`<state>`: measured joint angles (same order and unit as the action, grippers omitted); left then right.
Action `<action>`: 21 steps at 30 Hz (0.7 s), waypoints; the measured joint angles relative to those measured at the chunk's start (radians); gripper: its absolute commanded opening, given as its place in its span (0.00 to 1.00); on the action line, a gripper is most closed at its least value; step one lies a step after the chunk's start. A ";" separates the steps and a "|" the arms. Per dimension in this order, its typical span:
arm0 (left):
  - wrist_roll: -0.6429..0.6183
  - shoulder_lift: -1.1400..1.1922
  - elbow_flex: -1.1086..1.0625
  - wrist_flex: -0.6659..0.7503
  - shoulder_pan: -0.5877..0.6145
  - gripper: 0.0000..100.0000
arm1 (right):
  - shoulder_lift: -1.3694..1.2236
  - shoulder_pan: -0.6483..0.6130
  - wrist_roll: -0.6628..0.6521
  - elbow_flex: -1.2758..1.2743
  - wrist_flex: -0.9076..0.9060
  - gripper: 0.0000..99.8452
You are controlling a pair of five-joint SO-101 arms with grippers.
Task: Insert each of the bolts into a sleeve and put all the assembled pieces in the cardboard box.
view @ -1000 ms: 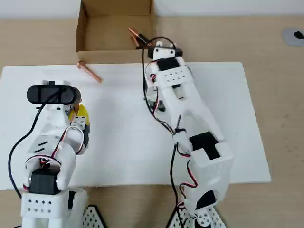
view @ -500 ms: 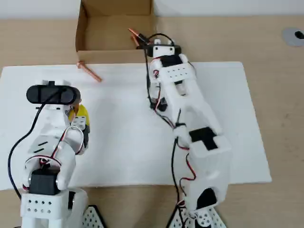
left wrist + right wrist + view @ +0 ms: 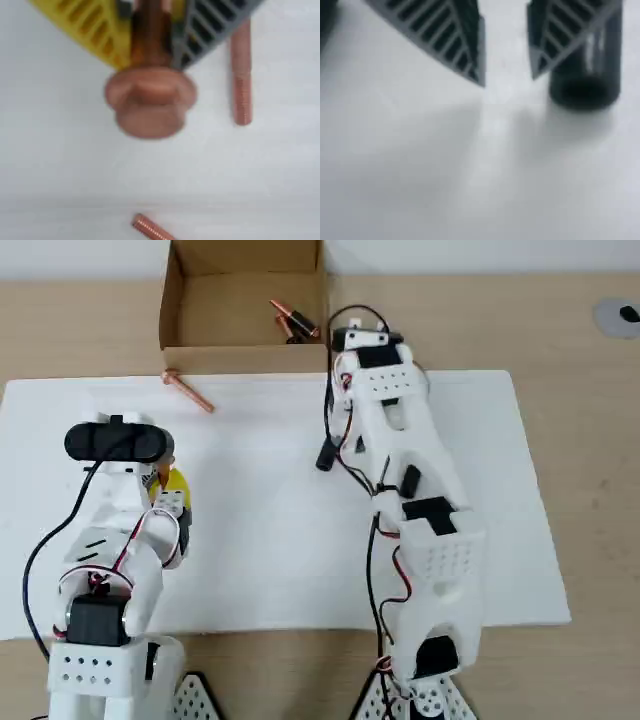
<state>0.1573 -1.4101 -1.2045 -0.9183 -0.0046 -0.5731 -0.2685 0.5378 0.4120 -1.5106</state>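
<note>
We see the box (image 3: 175, 300) standing open at the far side of the surface (image 3: 580, 440), its near wall along the far edge of the white mat (image 3: 260, 540). 2 copper pieces (image 3: 292, 320) lie inside it, close to its right wall. A loose bolt (image 3: 188, 390) lies on the mat just in front of the box's left corner, its head at the mat's edge. A broad stretch of mat separates the 2 arms. The right arm (image 3: 420, 500) stretches up the mat's right half, its far end near the box's right corner. The left arm (image 3: 110, 570) sits near the mat's left edge, a yellow finger (image 3: 172, 483) showing under its camera.

The left wrist view adds more. The left claw (image 3: 150, 60) is clamped on a bolt (image 3: 150, 102), with the flanged head sticking out past the fingertips. 2 threaded shafts lie on the mat, 1 (image 3: 241, 75) just beside the claw and 1 (image 3: 150, 230) farther off.

In the right wrist view the right claw (image 3: 506, 74) is parted by a clear gap with nothing in it. A black sleeve (image 3: 585, 65) sits just beside 1 finger. We cannot tell whether they touch.
</note>
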 measured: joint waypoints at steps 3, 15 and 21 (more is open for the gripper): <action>0.000 0.000 0.000 0.000 0.000 0.01 | 0.000 0.000 0.000 0.138 -0.109 0.08; 0.000 0.000 0.000 0.000 0.000 0.01 | -0.087 -0.123 0.000 0.347 -0.241 0.08; 0.000 0.000 0.000 0.000 0.000 0.01 | -0.212 -0.147 0.031 0.347 -0.241 0.08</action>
<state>0.1573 -1.4101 -1.2045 -0.9183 -0.0046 -0.7848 -0.4158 0.5685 0.7587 -1.7515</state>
